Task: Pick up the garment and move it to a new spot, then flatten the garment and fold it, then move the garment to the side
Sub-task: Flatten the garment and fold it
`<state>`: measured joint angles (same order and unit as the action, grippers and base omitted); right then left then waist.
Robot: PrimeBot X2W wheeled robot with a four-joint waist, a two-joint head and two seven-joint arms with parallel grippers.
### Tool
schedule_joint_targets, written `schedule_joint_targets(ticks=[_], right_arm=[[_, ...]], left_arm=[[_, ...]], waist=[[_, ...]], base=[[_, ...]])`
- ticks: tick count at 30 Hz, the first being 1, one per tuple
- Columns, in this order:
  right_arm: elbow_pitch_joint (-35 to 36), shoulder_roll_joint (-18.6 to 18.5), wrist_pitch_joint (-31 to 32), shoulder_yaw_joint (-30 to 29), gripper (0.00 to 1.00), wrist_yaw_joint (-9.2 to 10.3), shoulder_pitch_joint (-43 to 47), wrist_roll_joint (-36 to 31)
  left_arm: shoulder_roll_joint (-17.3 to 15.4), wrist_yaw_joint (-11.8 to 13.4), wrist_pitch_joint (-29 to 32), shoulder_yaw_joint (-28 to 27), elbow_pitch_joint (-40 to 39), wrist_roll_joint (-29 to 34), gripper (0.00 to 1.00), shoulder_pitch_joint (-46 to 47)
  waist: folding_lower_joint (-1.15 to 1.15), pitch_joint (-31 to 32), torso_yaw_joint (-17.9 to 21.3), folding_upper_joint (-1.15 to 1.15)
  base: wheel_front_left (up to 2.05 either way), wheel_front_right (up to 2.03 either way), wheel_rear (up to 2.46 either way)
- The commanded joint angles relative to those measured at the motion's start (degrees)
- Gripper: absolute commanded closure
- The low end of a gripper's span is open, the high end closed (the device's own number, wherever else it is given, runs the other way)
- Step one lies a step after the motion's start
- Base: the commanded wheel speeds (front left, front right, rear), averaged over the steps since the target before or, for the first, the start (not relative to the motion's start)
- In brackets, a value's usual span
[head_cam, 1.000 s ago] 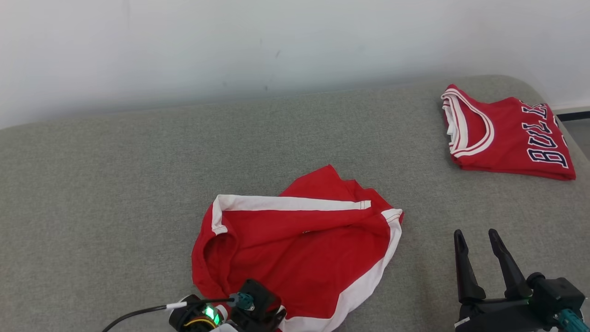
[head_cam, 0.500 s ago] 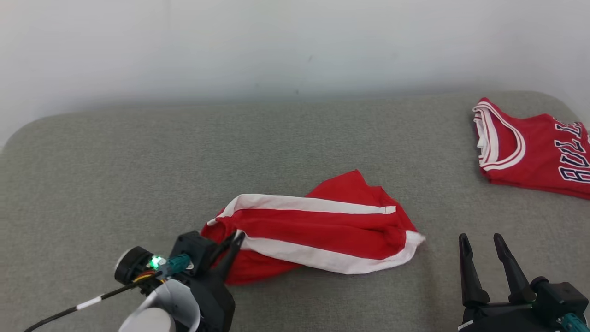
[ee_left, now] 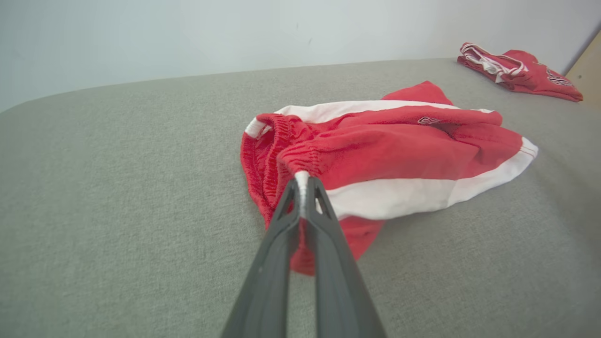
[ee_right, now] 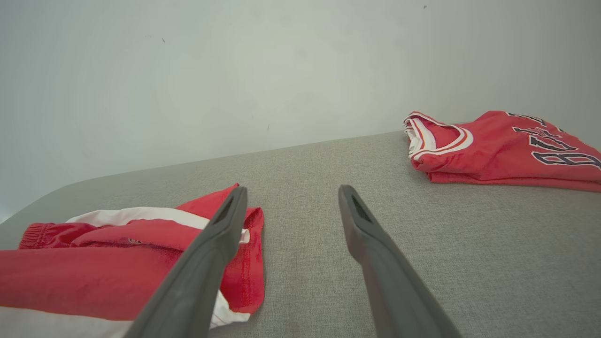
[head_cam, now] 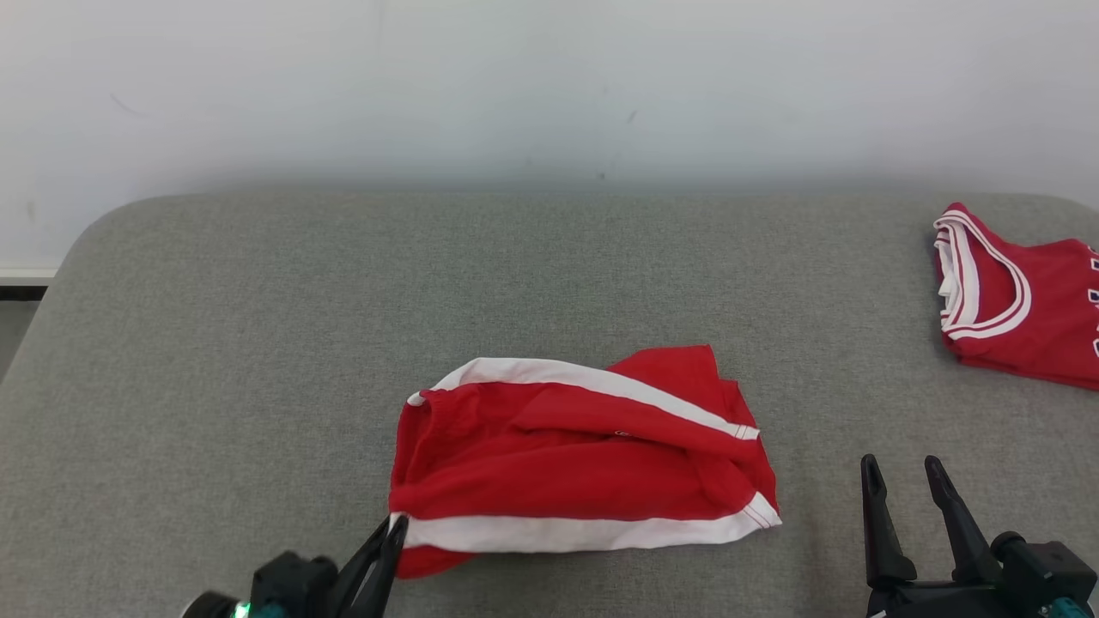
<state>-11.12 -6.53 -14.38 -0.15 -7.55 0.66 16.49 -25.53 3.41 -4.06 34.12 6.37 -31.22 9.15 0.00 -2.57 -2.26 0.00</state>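
Observation:
The garment point(head_cam: 584, 459) is a pair of red shorts with white side stripes, lying rumpled in the middle of the grey cushion; the same shorts point(ee_left: 389, 155) point(ee_right: 117, 263) appear in both wrist views. My left gripper point(head_cam: 388, 536) is shut on the waistband corner at the shorts' near left end, and the left wrist view has the left gripper point(ee_left: 303, 185) pinching the white stripe's end. My right gripper point(head_cam: 901, 481) stands open at the lower right, a little right of the shorts. Between the open fingers of the right gripper point(ee_right: 291, 197) there is nothing.
A folded red jersey point(head_cam: 1022, 313) with white trim and dark lettering lies at the cushion's far right, also seen as the jersey point(ee_left: 516, 70) point(ee_right: 502, 148) from both wrists. The grey cushion point(head_cam: 258, 343) has a rounded left edge, and a pale wall point(head_cam: 515, 86) stands behind it.
The camera has swung left, shifting the whole picture right. My left gripper closed on the shorts' waistband and pulled it, folding the shorts into a narrower bundle. The right gripper stayed open.

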Motion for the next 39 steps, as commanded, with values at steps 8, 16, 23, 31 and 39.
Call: schedule_joint_targets(ticks=[8, 16, 23, 31, 39], right_arm=[[-0.87, -0.11, -0.13, -0.1, 0.0, 0.16, 0.29, -0.24], [-0.84, -0.66, -0.1, 0.0, 0.0, 0.16, -0.06, 0.18], [0.05, -0.65, -0.36, -0.4, 0.0, 0.16, 0.35, 0.33], [0.87, -1.17, -0.64, -0.39, 0.0, 0.16, 0.43, -0.04], [1.84, -1.54, -0.78, -0.21, 0.0, 0.17, 1.44, 0.28]], left_arm=[[3.3, -0.2, -7.75, -0.73, 8.63, -2.07, 1.0, -4.42], [5.49, 0.1, -11.03, -4.43, 9.56, -0.89, 0.0, -3.8], [7.82, 1.15, -11.11, -14.3, 2.97, 3.3, 0.0, -6.28], [10.73, -0.01, -11.14, -23.27, -0.33, 8.52, 0.0, -8.07], [11.34, -2.08, -11.13, -26.38, 0.98, 9.61, 0.0, -10.97]], waist=[[0.0, 0.17, -1.06, 0.0], [0.0, 1.0, -1.17, 0.0], [0.0, 2.32, -0.78, 0.0], [0.0, 3.54, 0.23, 0.0], [0.0, 4.32, 1.72, 0.0]], base=[[0.0, 0.0, 0.0], [0.0, 0.0, 0.0], [0.0, 0.0, 0.0], [0.0, 0.0, 0.0], [0.0, 0.0, 0.0]])
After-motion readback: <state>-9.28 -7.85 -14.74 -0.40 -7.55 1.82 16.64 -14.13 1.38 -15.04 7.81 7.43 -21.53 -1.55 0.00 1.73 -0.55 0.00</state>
